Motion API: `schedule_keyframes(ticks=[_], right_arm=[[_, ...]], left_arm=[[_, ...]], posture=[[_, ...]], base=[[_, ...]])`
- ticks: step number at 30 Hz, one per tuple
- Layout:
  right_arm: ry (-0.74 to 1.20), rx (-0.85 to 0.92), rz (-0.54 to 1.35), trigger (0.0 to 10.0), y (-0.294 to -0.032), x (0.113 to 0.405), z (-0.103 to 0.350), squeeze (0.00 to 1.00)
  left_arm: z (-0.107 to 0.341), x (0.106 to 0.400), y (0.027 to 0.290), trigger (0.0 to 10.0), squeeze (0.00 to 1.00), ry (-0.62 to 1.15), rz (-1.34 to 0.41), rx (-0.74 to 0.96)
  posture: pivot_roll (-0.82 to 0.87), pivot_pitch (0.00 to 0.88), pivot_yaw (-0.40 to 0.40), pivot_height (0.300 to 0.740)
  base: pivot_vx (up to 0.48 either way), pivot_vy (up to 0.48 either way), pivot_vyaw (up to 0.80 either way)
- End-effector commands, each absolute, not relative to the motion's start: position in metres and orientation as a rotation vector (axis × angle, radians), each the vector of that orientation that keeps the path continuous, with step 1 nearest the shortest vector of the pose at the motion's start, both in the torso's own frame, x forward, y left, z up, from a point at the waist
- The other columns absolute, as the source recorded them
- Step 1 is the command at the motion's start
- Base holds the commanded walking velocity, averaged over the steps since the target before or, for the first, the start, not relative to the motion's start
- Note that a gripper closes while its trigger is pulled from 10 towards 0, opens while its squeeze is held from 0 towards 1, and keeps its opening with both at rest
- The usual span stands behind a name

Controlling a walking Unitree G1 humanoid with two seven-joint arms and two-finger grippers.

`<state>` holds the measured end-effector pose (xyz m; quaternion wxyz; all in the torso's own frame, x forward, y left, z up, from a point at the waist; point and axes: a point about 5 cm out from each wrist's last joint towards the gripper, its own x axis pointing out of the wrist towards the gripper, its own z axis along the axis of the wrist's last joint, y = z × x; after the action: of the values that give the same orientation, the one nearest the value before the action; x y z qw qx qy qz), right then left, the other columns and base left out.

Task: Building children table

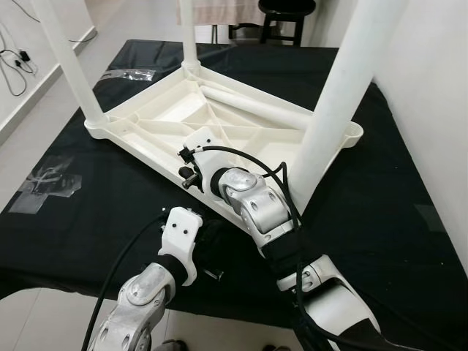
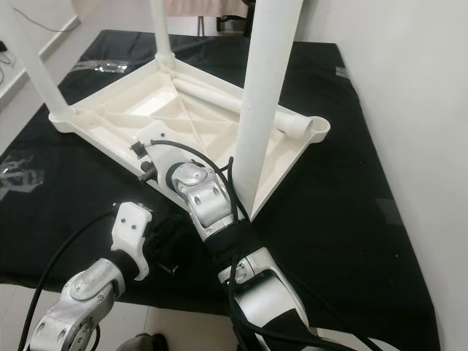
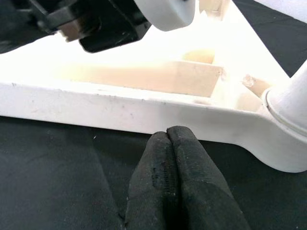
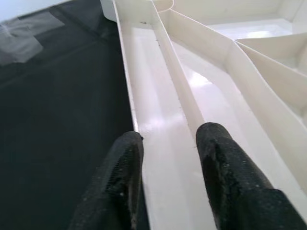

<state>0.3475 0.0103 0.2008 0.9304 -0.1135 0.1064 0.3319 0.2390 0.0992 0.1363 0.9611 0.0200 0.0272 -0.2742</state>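
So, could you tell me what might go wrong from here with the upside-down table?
The right gripper is open astride the near rim of the tabletop; a pull could slide the top on the black cloth. Three legs stand upright, and the right arm passes close by the nearest leg, so it might knock it. A fourth leg lies loose inside the top and could roll. The left gripper is shut at the rim, holding nothing.

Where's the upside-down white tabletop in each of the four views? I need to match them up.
Left eye view: the tabletop spans the middle, lying on the black cloth.
Right eye view: upper middle.
Left wrist view: its rim crosses the picture just beyond the shut left pincer.
Right wrist view: its ribbed underside, with the open right pincer at the rim.
Shared landmark: the black cloth.
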Motion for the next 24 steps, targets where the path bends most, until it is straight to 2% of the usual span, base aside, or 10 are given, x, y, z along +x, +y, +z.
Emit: schedule_keyframes(ticks=[1,2,3,4,10,11,15,24], right_arm=[[0.200,-0.137,0.691,10.0,0.014,0.342,0.203,1.00],[0.178,-0.102,0.698,10.0,0.014,0.341,0.207,0.22],[0.178,-0.102,0.698,10.0,0.014,0.341,0.207,0.22],[0.155,-0.064,0.708,10.0,0.012,0.338,0.211,0.00],[0.094,0.025,0.752,10.0,0.006,0.329,0.213,0.00],[0.089,0.030,0.761,10.0,0.006,0.326,0.211,0.00],[0.079,0.047,0.763,10.0,0.006,0.324,0.213,0.00],[0.064,0.078,0.763,10.0,0.008,0.322,0.216,0.00]], left_arm=[[0.132,0.237,0.099,10.0,0.00,0.069,-0.552,0.052],[0.132,0.237,0.099,10.0,0.00,0.067,-0.551,0.052],[0.132,0.237,0.099,10.0,0.00,0.067,-0.551,0.052],[0.133,0.237,0.099,10.0,0.00,0.063,-0.548,0.053],[0.139,0.243,0.110,10.0,0.00,0.015,-0.436,0.028],[0.138,0.246,0.115,10.0,0.00,0.030,-0.376,0.000],[0.135,0.249,0.119,10.0,0.00,0.056,-0.333,0.009],[0.135,0.248,0.119,10.0,0.00,0.053,-0.341,0.018]], posture=[[0.04,0.152,-0.042,0.740],[0.04,0.152,-0.044,0.740],[0.04,0.152,-0.044,0.740],[0.04,0.152,-0.044,0.740],[0.02,0.153,-0.042,0.740],[0.01,0.150,-0.043,0.740],[0.01,0.150,-0.040,0.740],[0.01,0.145,-0.030,0.740]], base=[[0.000,0.000,0.00],[0.000,0.000,0.00],[0.000,0.000,0.00],[0.000,0.000,0.00],[0.000,0.000,0.00],[0.000,0.480,0.00],[0.000,0.480,0.00],[0.000,0.480,0.00]])
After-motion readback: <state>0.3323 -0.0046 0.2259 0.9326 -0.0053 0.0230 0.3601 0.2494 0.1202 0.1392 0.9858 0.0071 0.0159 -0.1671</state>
